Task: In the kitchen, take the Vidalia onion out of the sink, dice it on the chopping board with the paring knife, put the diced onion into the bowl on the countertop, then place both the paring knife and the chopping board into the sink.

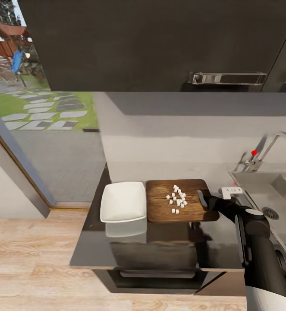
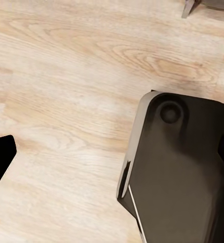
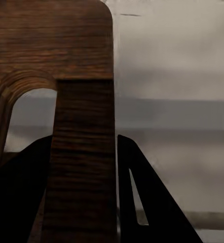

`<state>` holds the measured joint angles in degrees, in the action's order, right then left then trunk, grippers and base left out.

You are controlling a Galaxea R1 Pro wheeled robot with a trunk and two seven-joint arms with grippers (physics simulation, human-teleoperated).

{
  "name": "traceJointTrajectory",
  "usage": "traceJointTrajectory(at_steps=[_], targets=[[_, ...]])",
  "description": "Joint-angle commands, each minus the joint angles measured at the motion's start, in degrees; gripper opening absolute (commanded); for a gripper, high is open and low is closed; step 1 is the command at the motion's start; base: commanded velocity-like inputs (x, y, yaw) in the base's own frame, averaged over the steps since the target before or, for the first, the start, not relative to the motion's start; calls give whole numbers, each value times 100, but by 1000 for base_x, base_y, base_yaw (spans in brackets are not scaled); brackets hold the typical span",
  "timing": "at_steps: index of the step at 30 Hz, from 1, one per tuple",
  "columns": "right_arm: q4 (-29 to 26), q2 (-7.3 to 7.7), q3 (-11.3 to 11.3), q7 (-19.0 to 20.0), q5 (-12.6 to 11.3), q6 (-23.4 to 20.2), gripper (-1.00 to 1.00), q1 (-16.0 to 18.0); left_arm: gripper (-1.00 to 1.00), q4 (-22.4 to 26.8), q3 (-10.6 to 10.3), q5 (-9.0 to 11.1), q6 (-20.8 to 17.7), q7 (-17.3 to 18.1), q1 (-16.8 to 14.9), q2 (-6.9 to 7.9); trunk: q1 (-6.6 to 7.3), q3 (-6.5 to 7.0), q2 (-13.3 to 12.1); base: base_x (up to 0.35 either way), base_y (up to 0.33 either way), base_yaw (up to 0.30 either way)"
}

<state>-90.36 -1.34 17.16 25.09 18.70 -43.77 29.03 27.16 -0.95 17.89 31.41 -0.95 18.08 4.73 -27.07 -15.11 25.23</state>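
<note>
From the head view, my right pincer (image 1: 206,199) grips the sink-side end of the chopping board (image 1: 160,207), which I hold above the bench (image 1: 91,246). White onion dice (image 1: 177,199) sit on the board just beyond my fingers; the bowl (image 1: 123,201) touches its far end. I judge the tipping step is in hand: next I must bring the board over the bowl, then tip it so the dice slide in.

My left wrist view looks down at the floor (image 2: 66,76); whether that pincer is wide or narrow I cannot tell.

My right wrist view has a dark finger on each face of the board's handle bar (image 3: 81,152). The sink (image 1: 263,190) waits beside me.
</note>
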Motion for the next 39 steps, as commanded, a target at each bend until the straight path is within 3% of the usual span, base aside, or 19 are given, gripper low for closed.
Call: traceJointTrajectory(at_steps=[1,11,22,35,39], targets=[[-8,-7,13,57,55,-18,-100,7,100,9,-11,13,5,-10,2,2,-3,0,10,0,136,0],[-7,-7,10,57,56,-18,-100,7,100,10,-11,10,5,-10,2,-24,-3,91,10,0,39,0],[-8,-7,7,57,58,-18,-100,7,100,9,-11,12,5,-10,2,-24,-3,190,10,6,205,0],[-3,-7,7,57,63,-18,-100,8,100,9,-11,13,5,-10,2,-24,-3,308,10,142,219,0],[0,-7,7,57,204,-18,-100,7,100,10,-11,8,5,-10,2,-24,-3,345,10,125,240,0]])
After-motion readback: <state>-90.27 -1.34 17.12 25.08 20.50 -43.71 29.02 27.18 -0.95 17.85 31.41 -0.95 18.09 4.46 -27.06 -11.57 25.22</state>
